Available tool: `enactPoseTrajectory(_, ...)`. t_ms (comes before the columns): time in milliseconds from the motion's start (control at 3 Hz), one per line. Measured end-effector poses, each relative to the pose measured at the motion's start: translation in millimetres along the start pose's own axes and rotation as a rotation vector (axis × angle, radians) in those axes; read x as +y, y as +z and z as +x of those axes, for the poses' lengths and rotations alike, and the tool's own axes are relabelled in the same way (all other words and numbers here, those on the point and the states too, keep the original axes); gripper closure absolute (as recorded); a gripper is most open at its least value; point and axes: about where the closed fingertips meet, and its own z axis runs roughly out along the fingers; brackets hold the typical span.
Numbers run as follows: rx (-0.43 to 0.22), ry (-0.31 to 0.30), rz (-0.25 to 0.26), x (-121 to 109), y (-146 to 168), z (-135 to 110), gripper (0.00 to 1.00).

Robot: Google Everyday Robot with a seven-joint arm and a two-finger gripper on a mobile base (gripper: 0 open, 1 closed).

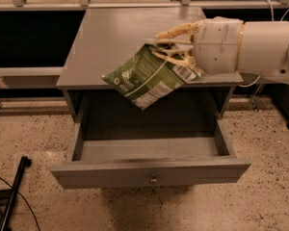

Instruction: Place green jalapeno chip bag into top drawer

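The green jalapeno chip bag (145, 78) hangs tilted in the air, its right end pinched in my gripper (160, 48). The gripper's cream fingers are shut on the bag's upper right corner, and the white arm reaches in from the right. The bag hovers over the front edge of the grey table top and above the back of the top drawer (149, 171). The drawer is pulled wide open toward the camera, its inside bare, with a small round metal knob (153, 180) at the centre of its front panel.
The grey table top (115, 37) stretches behind the bag. A metal rail runs along the back. A black stand leg (14, 192) lies on the speckled floor at lower left. A cable hangs at the right behind the arm.
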Motion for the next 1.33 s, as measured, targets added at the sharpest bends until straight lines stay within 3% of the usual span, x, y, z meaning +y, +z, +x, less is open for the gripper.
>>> enactPoseTrajectory(333,-0.020,0.034,-0.123,40.3,-23.1,3.1,1.00)
enactPoseTrajectory(1000,0.138,0.045,-0.396,114.3,-48.5,62.5,1.00)
enactPoseTrajectory(1333,0.163,0.039,-0.419,120.3,-51.6,71.7,1.00)
